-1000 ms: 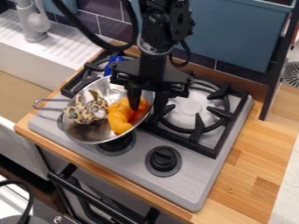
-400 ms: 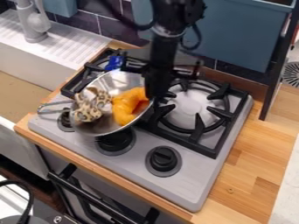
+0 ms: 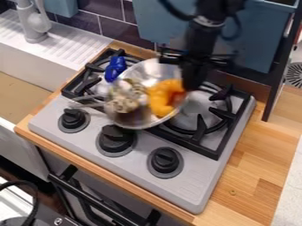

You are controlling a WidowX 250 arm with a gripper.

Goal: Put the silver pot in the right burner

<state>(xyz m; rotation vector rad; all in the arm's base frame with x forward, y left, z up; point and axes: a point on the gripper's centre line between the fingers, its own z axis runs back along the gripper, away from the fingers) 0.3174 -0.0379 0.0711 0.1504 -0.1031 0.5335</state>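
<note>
The silver pot [image 3: 154,69] holds a glossy orange item [image 3: 162,100] on its right side and a mottled, pale-and-dark item [image 3: 126,98], blurred, on its left, and it sits over the middle of the stove [image 3: 133,154], overlapping the left edge of the right burner [image 3: 227,114]. At the pot's right-hand rim, the gripper [image 3: 193,84] has its jaws clenched on the wall, beside the orange item.
</note>
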